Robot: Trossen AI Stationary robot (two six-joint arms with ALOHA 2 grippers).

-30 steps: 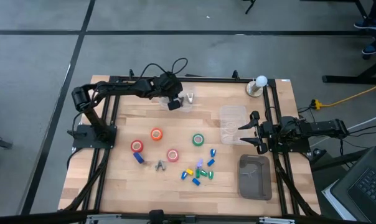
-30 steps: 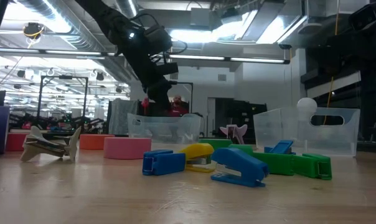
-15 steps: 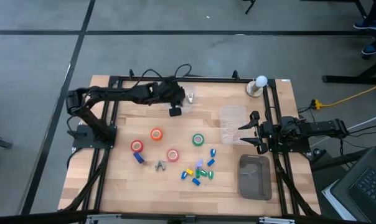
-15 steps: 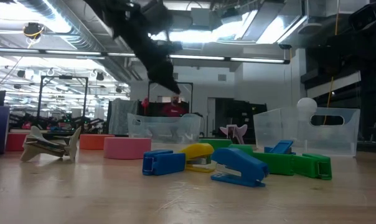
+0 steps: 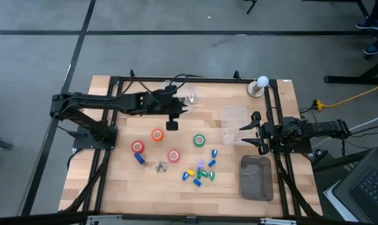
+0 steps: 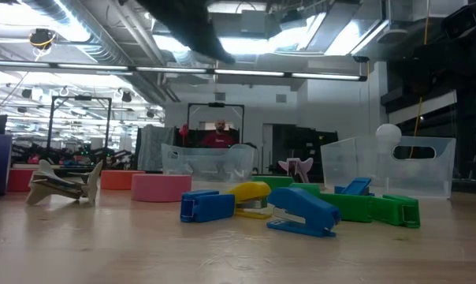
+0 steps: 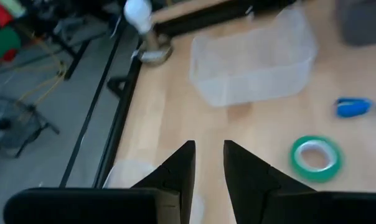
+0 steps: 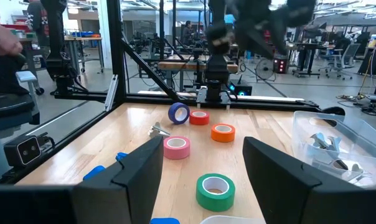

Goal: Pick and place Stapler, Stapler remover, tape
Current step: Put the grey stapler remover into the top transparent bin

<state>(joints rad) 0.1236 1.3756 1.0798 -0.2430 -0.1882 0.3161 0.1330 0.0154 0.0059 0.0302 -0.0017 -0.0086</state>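
Overhead, left gripper (image 5: 173,125) hangs over the edge of a clear bin, green tape (image 5: 199,140) just beside it, nothing held. Left wrist view alone shows its fingers (image 7: 178,171) narrowly parted. Right gripper (image 5: 246,132) waits wide at the table's edge.

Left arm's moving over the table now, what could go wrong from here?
1. The left gripper hangs empty, jaws slightly apart; the orange tape roll and green tape roll lie close, so a descent could knock one.
2. The staplers lie bunched, so picking one could shove its neighbours.
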